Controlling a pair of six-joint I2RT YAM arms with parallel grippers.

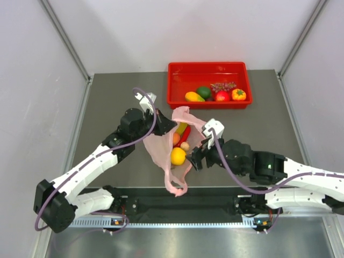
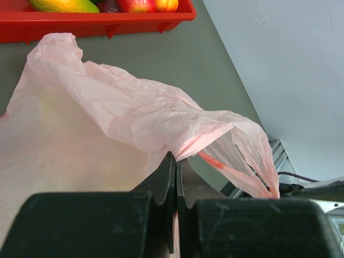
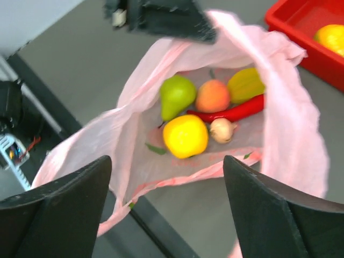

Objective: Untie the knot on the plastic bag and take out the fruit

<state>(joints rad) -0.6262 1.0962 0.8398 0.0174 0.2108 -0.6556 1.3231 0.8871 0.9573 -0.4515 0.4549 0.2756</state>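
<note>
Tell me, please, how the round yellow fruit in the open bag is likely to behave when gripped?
The round yellow fruit looks smooth and nearly spherical, so it may slip or roll from a loose pinch. It lies on the thin, crinkled plastic bag, which will probably sag and shift under a push.

open pink plastic bag (image 3: 298,129), fruit (image 3: 185,135) inside

table (image 1: 107,107) | red tray (image 1: 207,64) at far edge | plastic bag (image 1: 158,148) mid-table
</note>
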